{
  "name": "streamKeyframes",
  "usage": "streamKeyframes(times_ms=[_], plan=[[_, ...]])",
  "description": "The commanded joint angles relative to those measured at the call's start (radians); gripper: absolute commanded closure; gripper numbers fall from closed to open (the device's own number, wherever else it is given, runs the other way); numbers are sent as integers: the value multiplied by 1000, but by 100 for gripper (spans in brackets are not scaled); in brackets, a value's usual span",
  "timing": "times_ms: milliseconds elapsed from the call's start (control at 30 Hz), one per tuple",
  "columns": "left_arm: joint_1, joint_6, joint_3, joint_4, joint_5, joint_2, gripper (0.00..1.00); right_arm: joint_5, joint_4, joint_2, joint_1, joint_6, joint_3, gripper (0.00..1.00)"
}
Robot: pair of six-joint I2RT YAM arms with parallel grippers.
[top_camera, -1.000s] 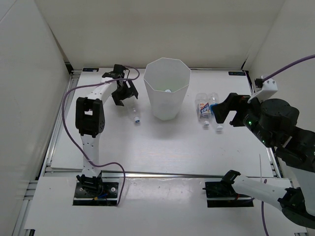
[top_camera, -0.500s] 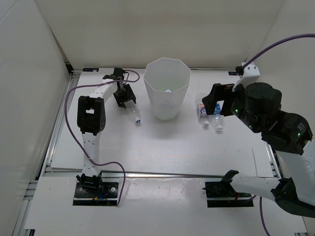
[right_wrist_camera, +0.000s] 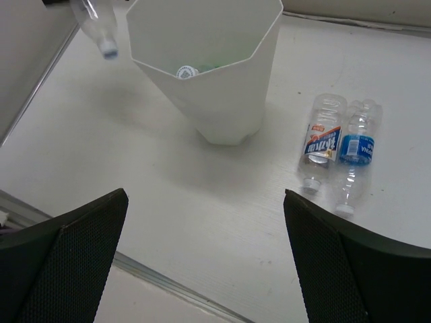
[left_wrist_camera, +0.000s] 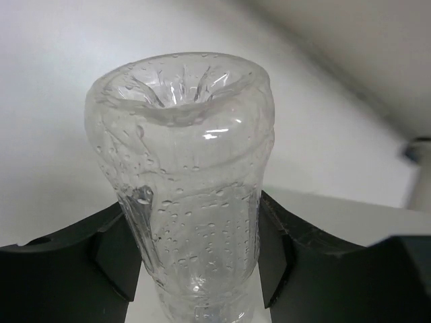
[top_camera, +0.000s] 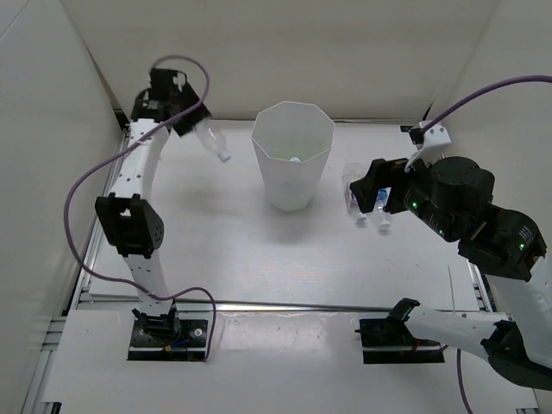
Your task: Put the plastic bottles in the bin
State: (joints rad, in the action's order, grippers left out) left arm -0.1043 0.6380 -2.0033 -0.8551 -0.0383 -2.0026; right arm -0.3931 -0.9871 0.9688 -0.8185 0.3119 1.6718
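Apparently bottle (top_camera: 212,143) in left hand (top_camera: 191,128) clears bin (top_camera: 291,186) rim.

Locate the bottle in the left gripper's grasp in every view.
Top external: held bottle, upper left, left of the bin.
Left wrist: held bottle fills the centre, base toward camera.
Right wrist: held bottle, top-left corner, beside the bin.
Shared landmark: the bin, absent from left wrist.
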Motion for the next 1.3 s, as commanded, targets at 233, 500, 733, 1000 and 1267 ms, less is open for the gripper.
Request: streamKeyframes(times_ms=[233, 500, 733, 1000, 1267], plan=[[-55, 201, -377, 256, -129, 182, 37, 19, 71, -108, -1, 84, -81, 0], [-193, 181, -499, 280, -290, 22, 31, -56, 71, -185, 9, 135, -127, 0], [-284, 121, -465, 280, -301, -42, 22, -92, 18, -217, 9, 181, -113, 0], [-293, 112, -503, 289, -357, -73, 0, -115, 18, -246, 9, 234, -136, 0], [-302, 25, -415, 289, -332, 68, 0, -221, 5, -178, 9, 234, -187, 0]])
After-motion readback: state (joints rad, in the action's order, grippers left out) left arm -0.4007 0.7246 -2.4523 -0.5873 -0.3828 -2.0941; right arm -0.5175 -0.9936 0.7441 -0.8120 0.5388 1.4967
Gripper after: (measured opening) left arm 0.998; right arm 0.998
